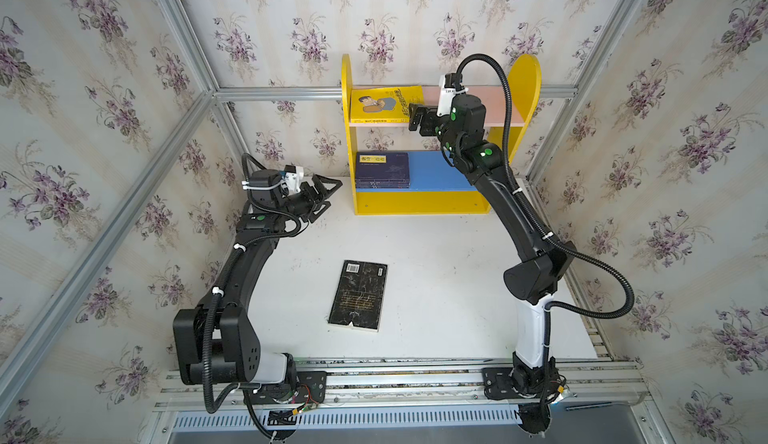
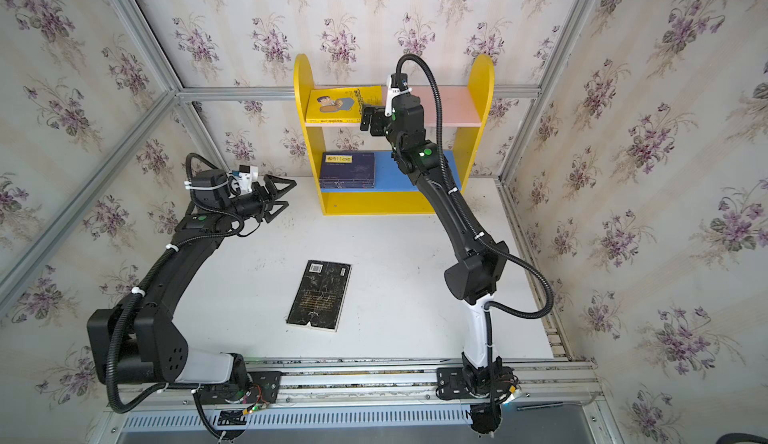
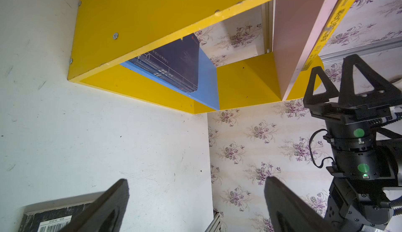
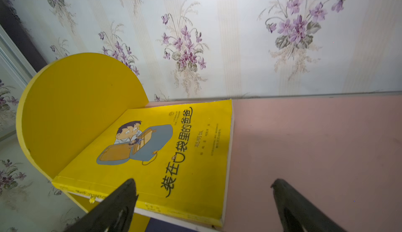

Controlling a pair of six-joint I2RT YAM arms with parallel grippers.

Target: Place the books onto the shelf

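Note:
The shelf stands at the back of the table. A yellow book lies flat on the left of its pink upper board. A stack of navy books lies on the blue lower board. A black book lies flat mid-table, back cover up. My right gripper is open at the front edge of the upper board, beside the yellow book, holding nothing. My left gripper is open and empty, raised above the table, left of the shelf.
Floral wallpapered walls with aluminium frame bars close in the table on three sides. The arm bases sit on a rail along the front edge. The right half of the pink board and of the blue board is bare.

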